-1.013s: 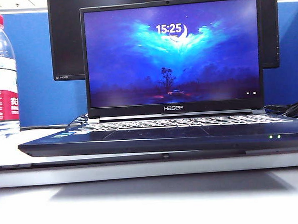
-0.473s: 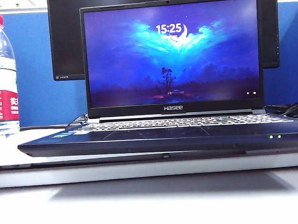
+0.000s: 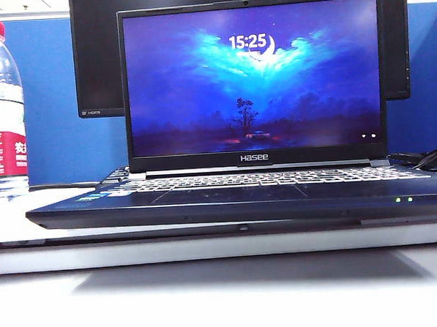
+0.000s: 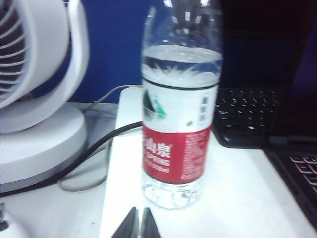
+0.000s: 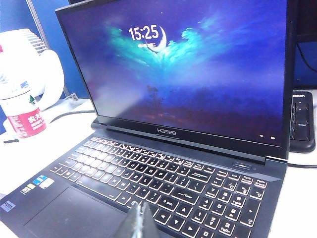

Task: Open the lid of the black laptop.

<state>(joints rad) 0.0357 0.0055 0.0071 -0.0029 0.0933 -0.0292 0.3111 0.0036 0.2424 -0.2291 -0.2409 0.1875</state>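
Black laptop, lid upright; left tool closed, empty, near water bottle; right tool closed, empty — above keyboard

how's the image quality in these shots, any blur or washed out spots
Exterior view: the laptop screen is sharp, the near table washed out. Left wrist view: the water bottle is soft, above the shut left gripper. Right wrist view: the keyboard is crisp, the shut right gripper blurred.

The lid shows "15:25" on screen and "Hasee" on its lower bezel
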